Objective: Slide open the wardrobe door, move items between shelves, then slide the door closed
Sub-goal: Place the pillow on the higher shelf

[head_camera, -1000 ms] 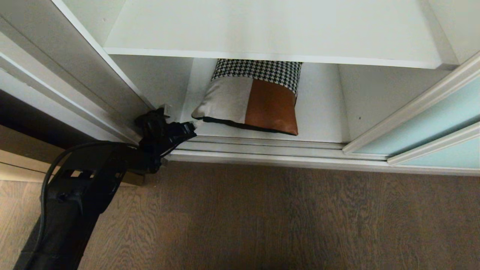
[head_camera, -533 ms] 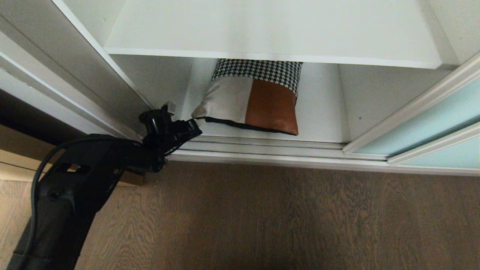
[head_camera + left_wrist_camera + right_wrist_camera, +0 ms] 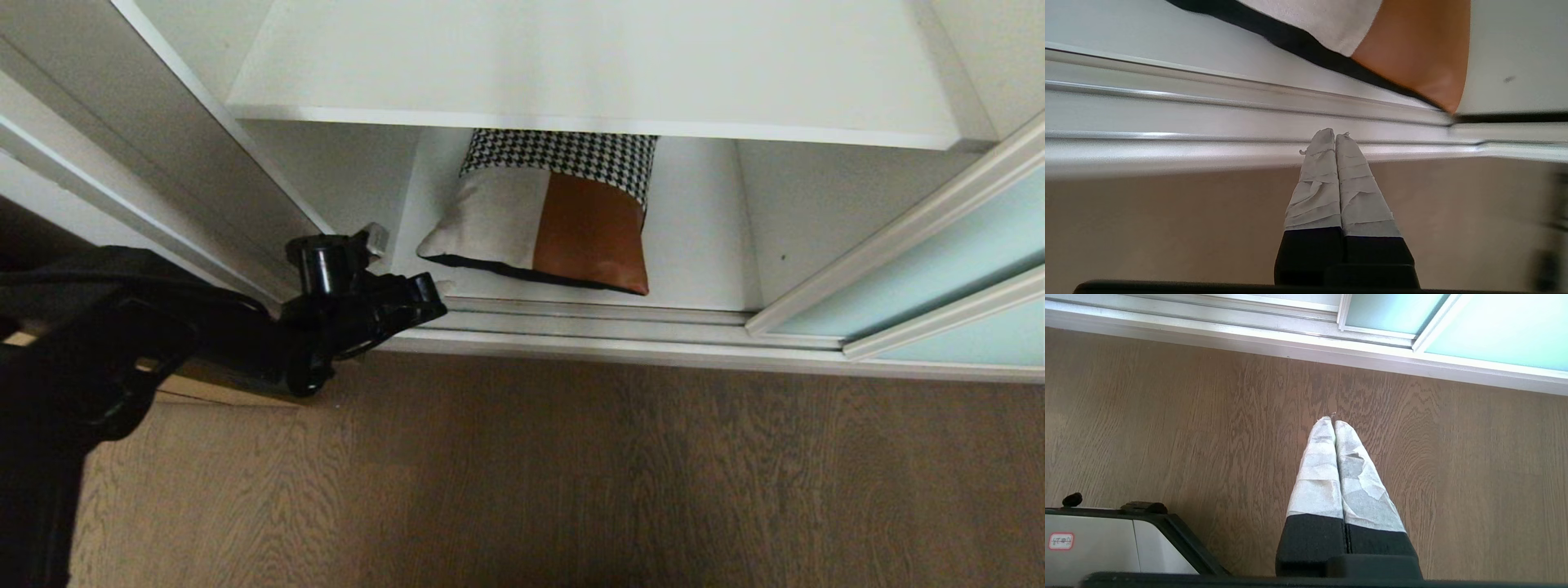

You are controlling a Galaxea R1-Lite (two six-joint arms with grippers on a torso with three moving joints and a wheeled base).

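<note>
The cushion (image 3: 549, 216) lies flat on the bottom shelf (image 3: 702, 245) of the wardrobe, and everything else can be placed from it. Its black-and-white checked strip is at the back, tucked under the white shelf above (image 3: 571, 69), and its off-white and rust-orange squares face the front, with a thin black edge showing along the front side. The left gripper (image 3: 441, 292) is just in front of the cushion's front left corner, close to it but not touching, out by the silver door rails (image 3: 588, 322) that run along the front of the cushion's shelf. Its two taped fingers (image 3: 1314, 192) are pressed tight together with nothing between them (the left wrist view shows the tips over the rail, with the cushion's orange corner (image 3: 1412, 45) just past it). The sliding wardrobe door (image 3: 939, 269), pale blue-green glass in a silver frame, stands well to the right of the cushion, so the space in front of the cushion is open. The right gripper (image 3: 1334, 421) is far from the cushion and hangs over the brown wood floor (image 3: 1167, 416), with its taped fingers also clenched together and empty. A white and black part of the robot's base (image 3: 1106, 543) sits beside it.
</note>
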